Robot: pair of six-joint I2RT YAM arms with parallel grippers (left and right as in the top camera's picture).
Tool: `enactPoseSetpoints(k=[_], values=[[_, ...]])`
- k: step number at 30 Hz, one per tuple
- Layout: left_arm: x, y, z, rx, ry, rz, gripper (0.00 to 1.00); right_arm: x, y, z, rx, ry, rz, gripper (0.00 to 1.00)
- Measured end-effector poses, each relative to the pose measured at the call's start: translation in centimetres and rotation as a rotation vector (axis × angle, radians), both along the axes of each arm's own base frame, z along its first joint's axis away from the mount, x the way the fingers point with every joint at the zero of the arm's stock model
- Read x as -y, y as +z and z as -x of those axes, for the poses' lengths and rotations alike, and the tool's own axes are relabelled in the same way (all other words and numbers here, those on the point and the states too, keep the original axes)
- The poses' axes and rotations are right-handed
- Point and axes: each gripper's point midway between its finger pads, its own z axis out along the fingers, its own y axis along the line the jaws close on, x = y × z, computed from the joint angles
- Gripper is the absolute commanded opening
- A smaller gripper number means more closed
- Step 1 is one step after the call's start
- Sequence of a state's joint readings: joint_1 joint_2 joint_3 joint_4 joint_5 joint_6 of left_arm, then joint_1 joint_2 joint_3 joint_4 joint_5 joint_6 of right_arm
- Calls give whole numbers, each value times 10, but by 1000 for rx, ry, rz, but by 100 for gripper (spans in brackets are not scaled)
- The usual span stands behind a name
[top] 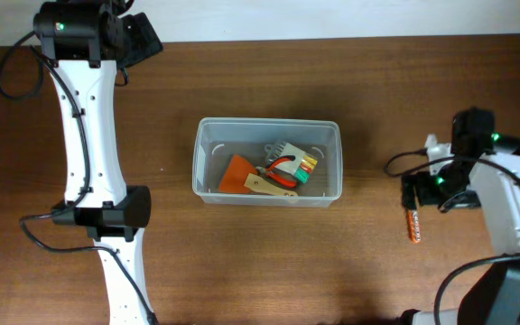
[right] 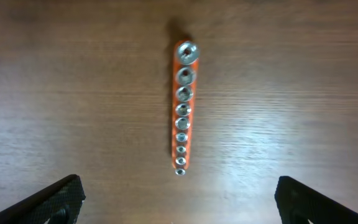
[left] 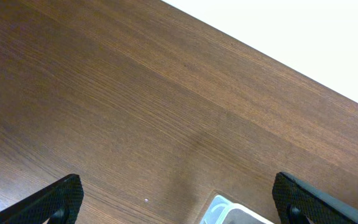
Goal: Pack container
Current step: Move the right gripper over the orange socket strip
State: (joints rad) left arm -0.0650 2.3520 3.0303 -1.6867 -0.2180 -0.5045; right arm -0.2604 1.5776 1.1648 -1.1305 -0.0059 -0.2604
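Note:
The container (top: pixel 208 185), a clear plastic tub, stands mid-table. Inside lie an orange piece (top: pixel 236 171), red-handled pliers (top: pixel 283 166), a green and yellow block (top: pixel 305 164) and a pale wooden piece (top: pixel 269 187). Only its corner (left: pixel 224 211) shows in the left wrist view. An orange socket rail (top: pixel 413 226) lies on the wood at the right, and it runs lengthwise ahead of my open right gripper (right: pixel 185 202) with its row of sockets (right: pixel 184 106). The right gripper (top: pixel 422 191) hovers just above the rail, apart from it. My left gripper (left: pixel 179 202) is open and empty, at the table's far left corner (top: pixel 141 38).
The white left arm (top: pixel 88 162) stretches along the table's left side, with black cables beside it. The table's far edge meets a white wall (left: pixel 303 37). Bare wood lies between the container and the socket rail.

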Motion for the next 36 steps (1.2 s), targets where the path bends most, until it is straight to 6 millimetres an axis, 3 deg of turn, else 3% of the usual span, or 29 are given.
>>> enactPoseSetpoints(k=[4,10,19,36], values=[[0,0,0,0,0,0,99,-2,-14,1,-3,16,-12,99],[0,0,0,0,0,0,99,-4,-30,-13,12,30,-38,99],[0,0,0,0,0,0,99,-9,-77,-2,-150,-9,-94,99],[0,0,0,0,0,0,99,-7,-82,-11,-119,-24,-90,99]])
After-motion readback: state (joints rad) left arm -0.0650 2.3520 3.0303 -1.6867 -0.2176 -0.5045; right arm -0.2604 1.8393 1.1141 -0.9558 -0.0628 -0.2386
